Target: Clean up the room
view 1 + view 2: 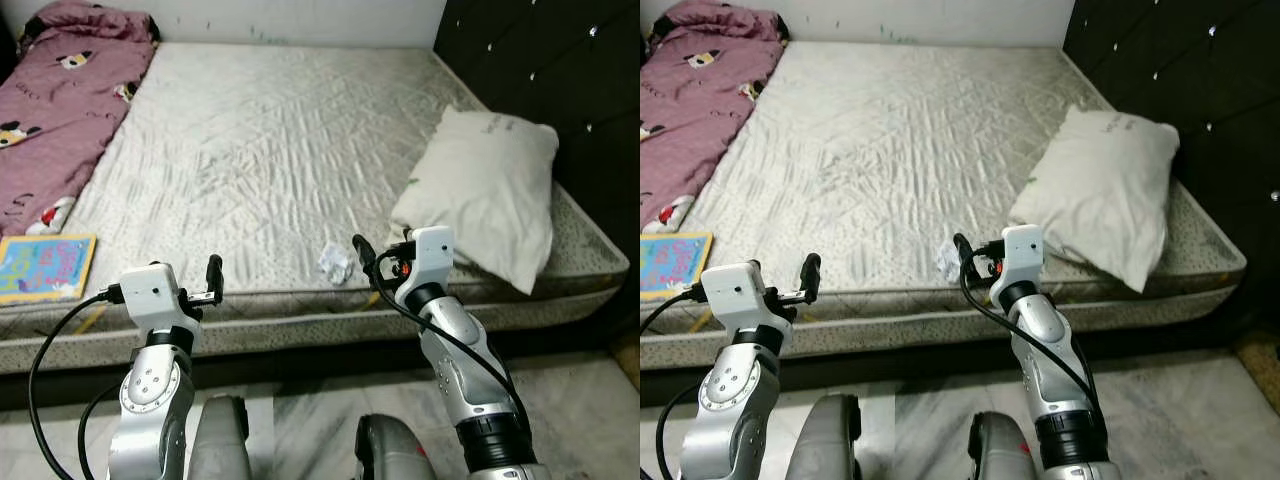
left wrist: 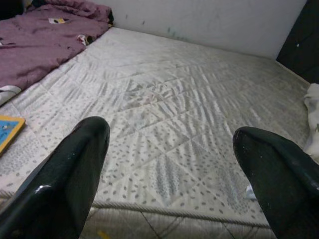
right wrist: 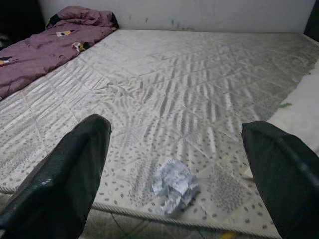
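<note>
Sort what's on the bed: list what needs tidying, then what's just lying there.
To tidy:
crumpled paper, near the mattress edge, in front of the open right pincer
colourful book

Just there:
white pillow
purple blanket
mattress

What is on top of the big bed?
On the mattress lie a white pillow, a purple blanket, a colourful book and a crumpled paper near the front edge. Whatever is under the blanket or pillow is covered.

Head eyes look down at the mattress [image 1: 270, 130]; both wrist views skim it low.
</note>
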